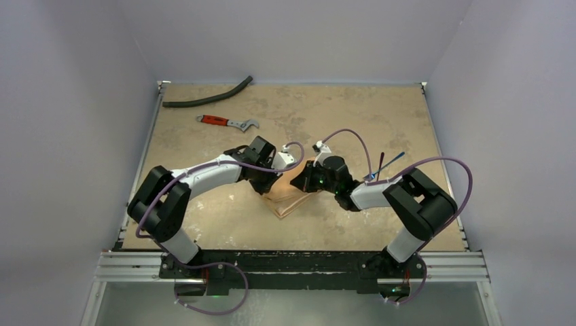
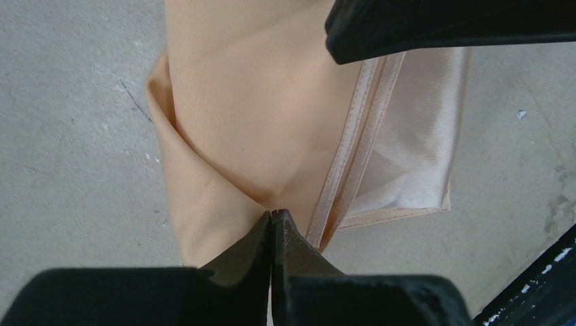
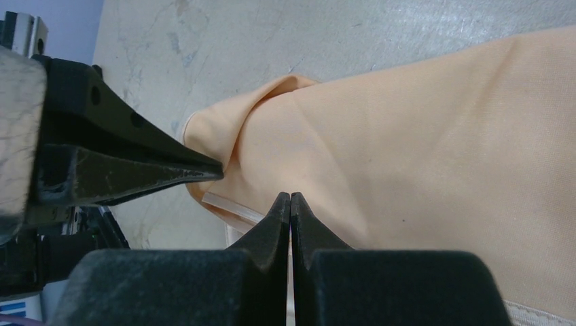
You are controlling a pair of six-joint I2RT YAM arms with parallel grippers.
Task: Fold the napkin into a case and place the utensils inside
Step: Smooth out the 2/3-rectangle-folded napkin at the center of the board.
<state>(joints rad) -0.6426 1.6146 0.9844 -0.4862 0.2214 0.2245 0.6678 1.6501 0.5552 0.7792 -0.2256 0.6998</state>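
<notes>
The peach-orange napkin (image 1: 291,195) lies partly folded at mid-table, its shiny hemmed underside (image 2: 407,156) showing at one end. My left gripper (image 1: 275,178) (image 2: 273,214) is shut, pinching a puckered fold of the napkin at its tips. From the other side my right gripper (image 1: 310,179) (image 3: 291,197) is shut too, tips meeting on the napkin (image 3: 421,136) by its hem. Each gripper shows in the other's wrist view, close by. The utensils, a blue fork (image 1: 394,160) and a purple spoon (image 1: 380,163), lie right of the napkin beside the right arm.
A red-handled wrench (image 1: 227,122) and a curved black hose (image 1: 207,97) lie at the far left of the tan table (image 1: 217,217). White walls close in the table on three sides. Purple cables loop over both arms.
</notes>
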